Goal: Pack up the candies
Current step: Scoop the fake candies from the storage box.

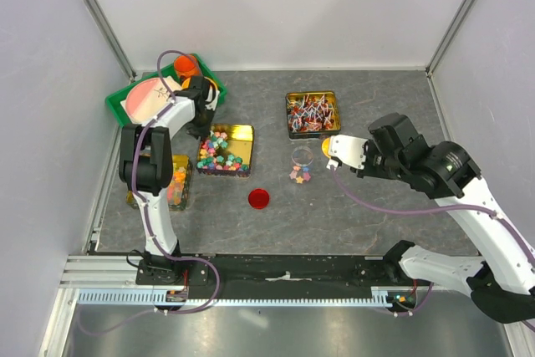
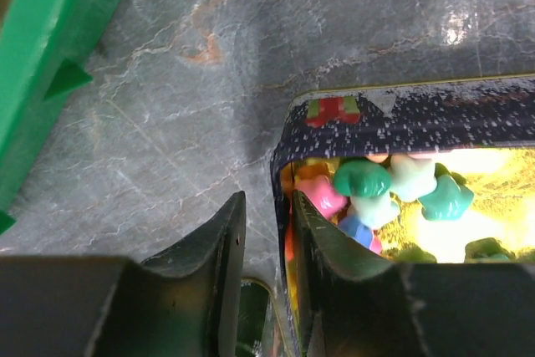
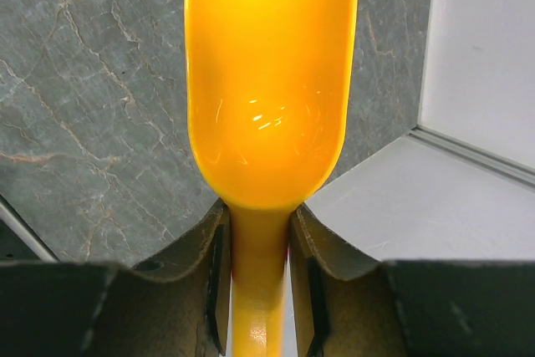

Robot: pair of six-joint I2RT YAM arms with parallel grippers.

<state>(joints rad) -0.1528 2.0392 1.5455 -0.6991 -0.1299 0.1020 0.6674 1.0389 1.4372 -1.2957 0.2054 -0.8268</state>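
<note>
- While the left gripper (image 2: 267, 203) is closing on a wall of the gold tin (image 2: 418, 114), one finger outside and one inside near a corner, I judge it to be about to steady that tin for scooping.
- Most of the candies (image 2: 368, 181) lie heaped in this tin, pastel stars in green, pink, blue and white. A few lie at the bottom of the small clear jar (image 1: 301, 165) to its right.
- Further right, the right gripper (image 3: 259, 216) pinches the stem of a yellow scoop (image 3: 269, 81), which hangs just beside the jar on its far-right side. I cannot tell whether its bowl carries anything.
- Judged from this, filling is under way and far from done, with a thin layer in the jar and a partly filled tin.
- The next move calls for taking the scoop over to the tin, dipping it among the stars away from the left fingers, and bringing it back level to tip over the narrow mouth.
- Around them, left to right:
  - a green tray (image 1: 117, 104) holding a pink plate and an orange cup at the far left
  - a tin of gummy pieces (image 1: 174, 183) by the left arm
  - a red lid (image 1: 259, 198) lying in front, near the jar
  - a tin of lollipops (image 1: 313, 113) behind the jar
- In the way: the jar stands between scoop and tin, so a low sweep could knock it over. The lollipop tin crowds the far side.
</note>
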